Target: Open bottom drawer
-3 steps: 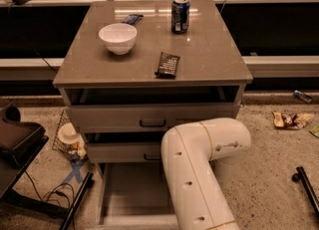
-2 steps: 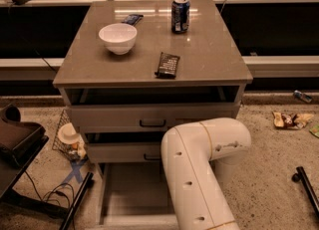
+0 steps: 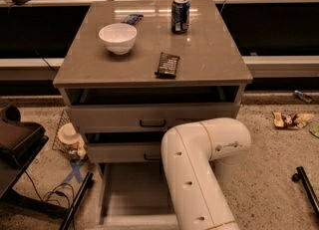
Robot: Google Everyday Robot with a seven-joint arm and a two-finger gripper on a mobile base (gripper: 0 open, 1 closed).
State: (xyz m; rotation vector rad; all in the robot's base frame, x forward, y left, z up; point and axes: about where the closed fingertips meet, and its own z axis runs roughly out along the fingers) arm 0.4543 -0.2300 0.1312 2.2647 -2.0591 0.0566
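Note:
The grey-beige cabinet (image 3: 149,74) has three drawers. The bottom drawer (image 3: 130,190) stands pulled far out toward me, and its bare inside shows from above. Its front and black handle lie at or below the lower edge of the view. The middle drawer (image 3: 119,152) and the top drawer (image 3: 149,116) are both closed. My white arm (image 3: 197,172) bends over the right part of the bottom drawer. My gripper is hidden below the arm, out of view.
On the cabinet top are a white bowl (image 3: 118,37), a soda can (image 3: 180,15), a dark snack bar (image 3: 167,64) and a small dark packet (image 3: 132,19). A wire basket with a cup (image 3: 68,140) and a black stand (image 3: 20,144) are at the left. Litter (image 3: 289,119) lies at the right.

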